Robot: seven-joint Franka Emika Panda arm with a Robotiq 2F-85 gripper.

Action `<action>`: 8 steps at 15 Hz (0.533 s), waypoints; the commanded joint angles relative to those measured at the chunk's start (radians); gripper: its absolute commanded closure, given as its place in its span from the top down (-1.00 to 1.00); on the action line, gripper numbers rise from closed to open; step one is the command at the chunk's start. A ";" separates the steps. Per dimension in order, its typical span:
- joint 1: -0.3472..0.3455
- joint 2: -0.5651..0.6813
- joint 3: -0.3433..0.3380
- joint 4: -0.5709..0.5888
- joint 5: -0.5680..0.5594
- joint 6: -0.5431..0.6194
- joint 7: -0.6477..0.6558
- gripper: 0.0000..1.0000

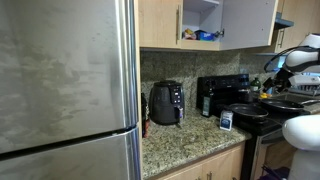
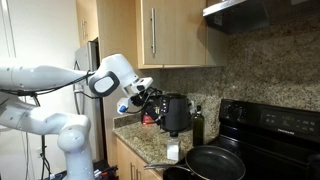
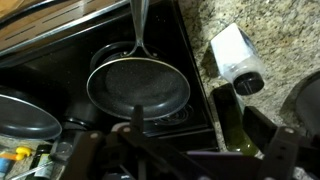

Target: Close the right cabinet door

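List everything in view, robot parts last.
counter: 1, speckled granite, under cabinets
right cabinet door: 1, light wood, grey inside, open above counter
fridge: 1, stainless steel, beside counter
air fryer: 1, black, on counter
stove: 1, black, beside counter
pans: at least 2, black, on stove
bottle: 1, dark, counter by stove
small container: 1, white, on counter
arm: 1, white, extended toward counter
gripper: 1, black, fingers spread, in midair

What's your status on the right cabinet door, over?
Gripper open, empty, high over the pan. Right door open, untouched, well above. Bottle and air fryer close by.
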 commanded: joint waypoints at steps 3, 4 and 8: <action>-0.083 0.049 0.066 -0.001 0.150 0.211 0.162 1.00; -0.069 0.042 0.090 0.152 0.206 0.106 0.173 1.00; -0.085 0.063 0.116 0.333 0.311 0.146 0.271 1.00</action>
